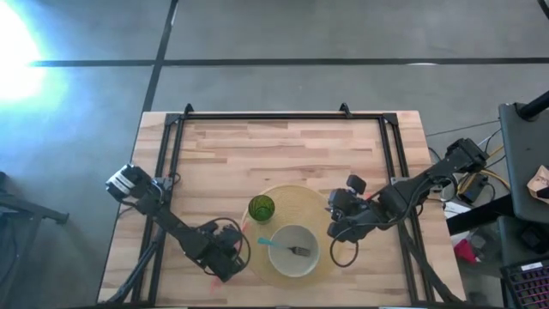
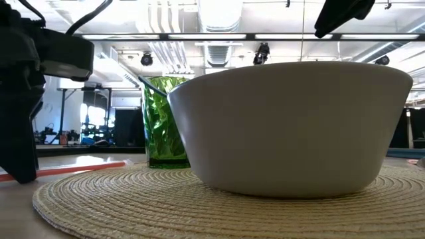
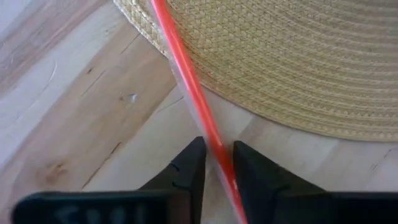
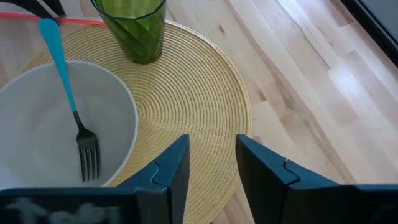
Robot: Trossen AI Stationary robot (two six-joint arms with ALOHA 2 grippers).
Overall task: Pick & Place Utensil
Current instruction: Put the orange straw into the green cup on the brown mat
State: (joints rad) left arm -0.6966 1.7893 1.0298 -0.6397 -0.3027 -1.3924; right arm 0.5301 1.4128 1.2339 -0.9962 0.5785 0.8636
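Left pincer (image 3: 216,163) sits low at the counter (image 1: 283,150), off the mat's (image 1: 319,199) 8 o'clock edge in the high view, fingers (image 3: 189,168) narrowed around a thin orange-red straw (image 3: 186,81); the straw runs between the tips, though actual pinch contact can't be confirmed. The straw lies flat, crossing from bare wood onto the mat's rim, also visible in the low view as a red line (image 2: 73,168) beside the dark left arm. Right pincer (image 4: 211,158) hovers above the mat's 3 o'clock side, near the bowl (image 1: 293,250), fingers (image 4: 171,165) apart with a moderate gap and nothing between them. The utensil, a fork (image 4: 69,106) with a blue handle and metal tines, rests inside the white bowl, handle leaning on the rim toward the cup, tines down in the bowl's floor; in the high view it lies roughly 10-to-4 across the bowl (image 1: 281,247). The bowl sits on the mat's 6 o'clock part. A green faceted cup (image 1: 262,208) stands upright on the mat at about 10 o'clock from the bowl, just beside it, not touching as far as the right wrist view shows (image 4: 134,25). The low view has the bowl (image 2: 292,126) filling the frame with the cup (image 2: 163,123) behind its left flank.
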